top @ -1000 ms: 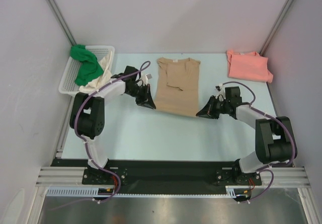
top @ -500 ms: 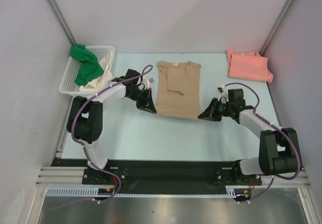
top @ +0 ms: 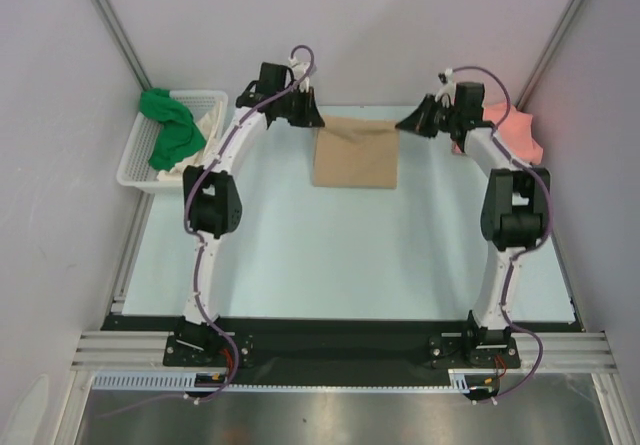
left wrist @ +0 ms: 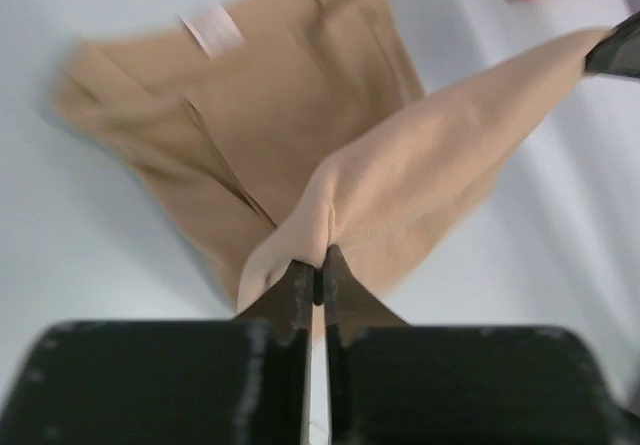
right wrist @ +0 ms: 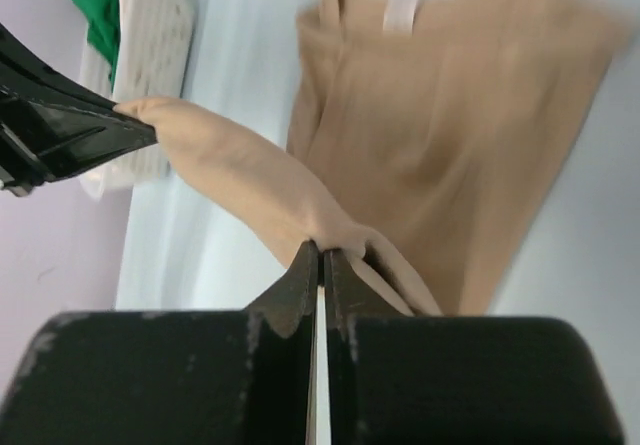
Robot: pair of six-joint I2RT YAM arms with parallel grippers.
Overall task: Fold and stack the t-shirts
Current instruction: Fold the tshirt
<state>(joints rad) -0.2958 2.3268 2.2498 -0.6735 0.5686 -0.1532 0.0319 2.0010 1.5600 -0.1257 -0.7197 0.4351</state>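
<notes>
— Top external first: where's the tan soft-cloth short-sleeved t-shirt (top: 355, 155)?
— Far middle of the pale blue table (top: 330, 255), doubled over, lower half brought up over the upper half. Both arms reach far out, with the left gripper (top: 308, 117) and right gripper (top: 408, 122) at its two far corners
— Jaws?
— Both clenched on tan cloth. Left wrist view shows a pinched bunch of hem corner between the fingers, and right wrist view shows the same on the other corner. The hem edge stretches fairly taut between the two, raised over the end with the pale neck label (left wrist: 212, 30)
— Other shirts?
— The salmon pink t-shirt (top: 510, 130) lies at the far right, just beside the right arm. The bright green t-shirt (top: 168, 130) and cream t-shirt (top: 205, 130) are bundled in the white plastic lattice basket (top: 135, 165) at far left, not yet folded
— How will the tan one handle?
— My read is light, limp, no stiffness. It sags wherever it's unsupported, so two corner grips kept taut suit it best. Take it at corners or along a folded edge, never mid-panel, or only one layer lifts
— Risks?
— The cloth looks smooth and the table slick, so it could slide or the fold could go crooked if one side lets go early. Not fragile, firm pinching is fine
</notes>
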